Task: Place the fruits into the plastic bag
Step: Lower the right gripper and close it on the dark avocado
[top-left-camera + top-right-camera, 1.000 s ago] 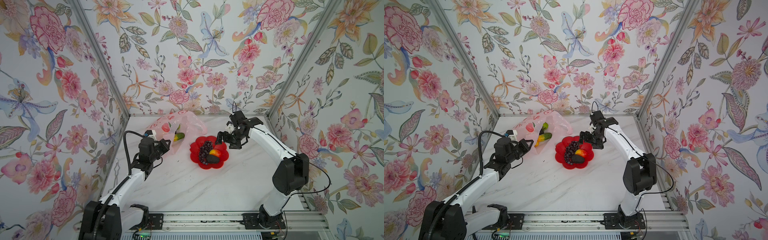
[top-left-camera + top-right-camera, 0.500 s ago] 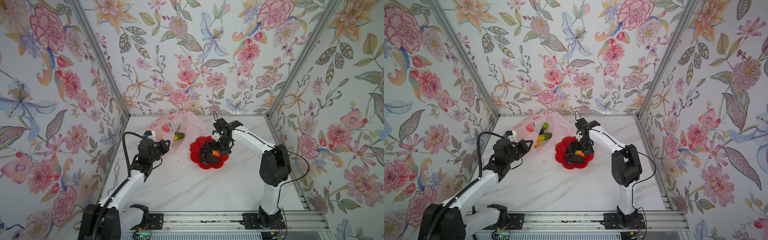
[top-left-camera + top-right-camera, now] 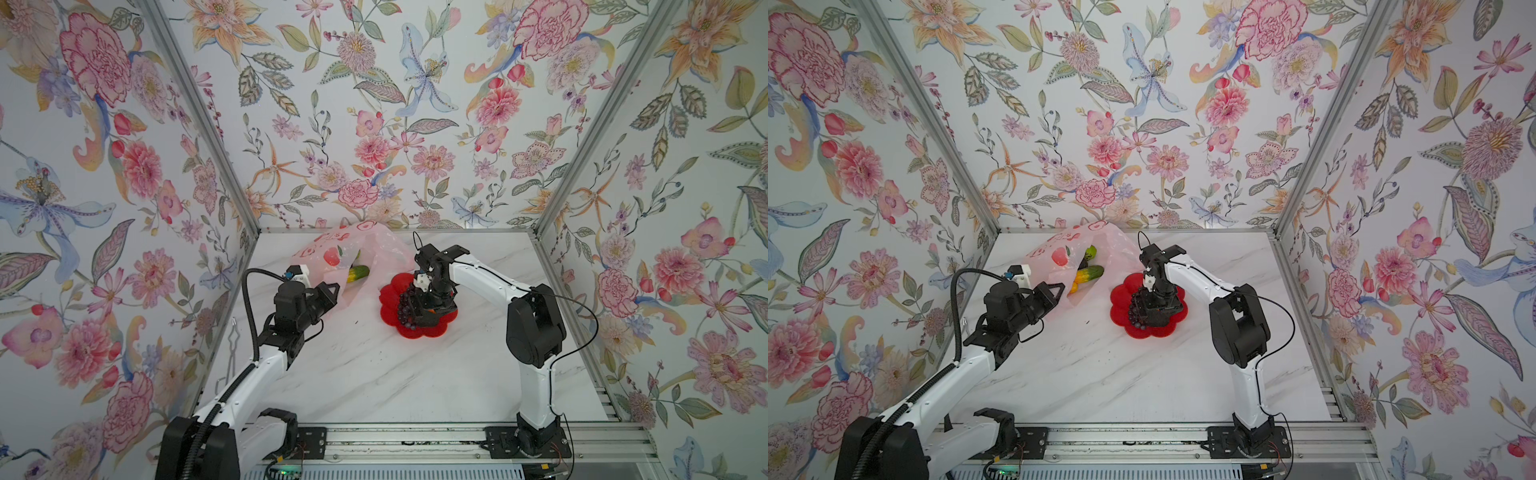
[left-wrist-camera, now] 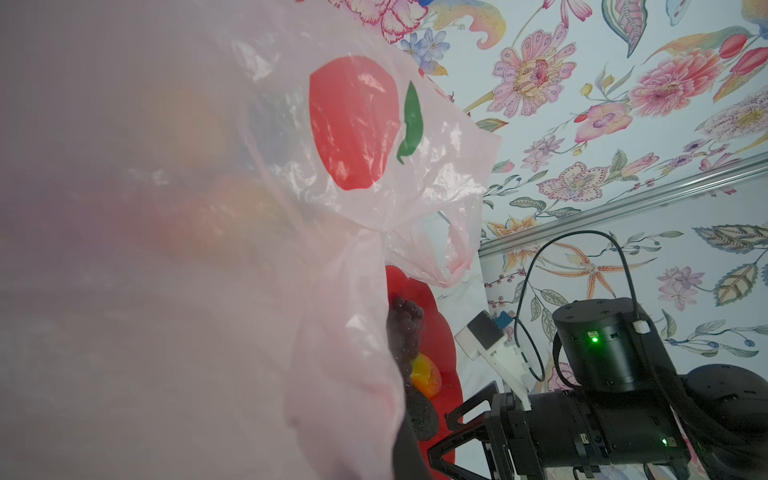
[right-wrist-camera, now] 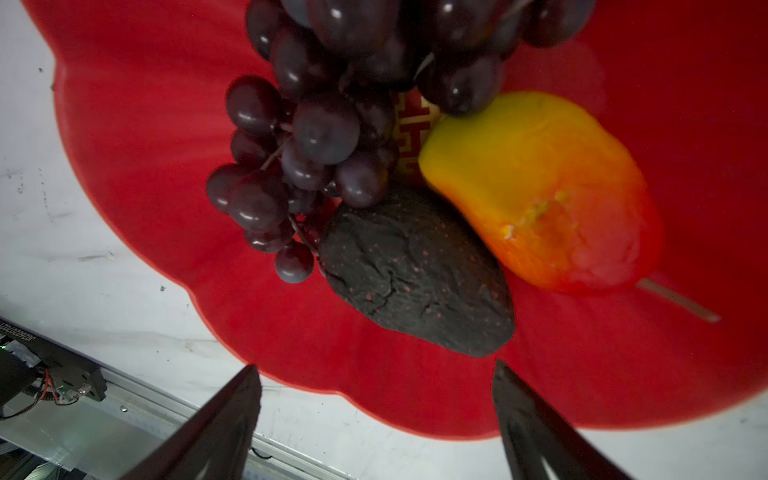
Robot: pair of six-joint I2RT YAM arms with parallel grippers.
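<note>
Three fruits sit in the dish, with the bag mouth lifted beside it.

The left gripper (image 3: 330, 291) is pinched closed on the near lip of the plastic bag (image 3: 374, 249), which lies just left of the red dish (image 3: 415, 332) with a green-yellow oblong (image 3: 1090, 274) showing inside. If that thin film slips, the mouth could collapse. In the dish the grape bunch (image 5: 311, 124), avocado-like piece (image 5: 415, 274) and mango (image 5: 540, 187) all touch. The right gripper (image 5: 376, 365), spread wide and empty over the dish's near rim, may snag grape stems, nudge the mango or tip the dish. Bag and dish leave little room between them, but the table (image 3: 374, 374) is bare toward the front and right.
</note>
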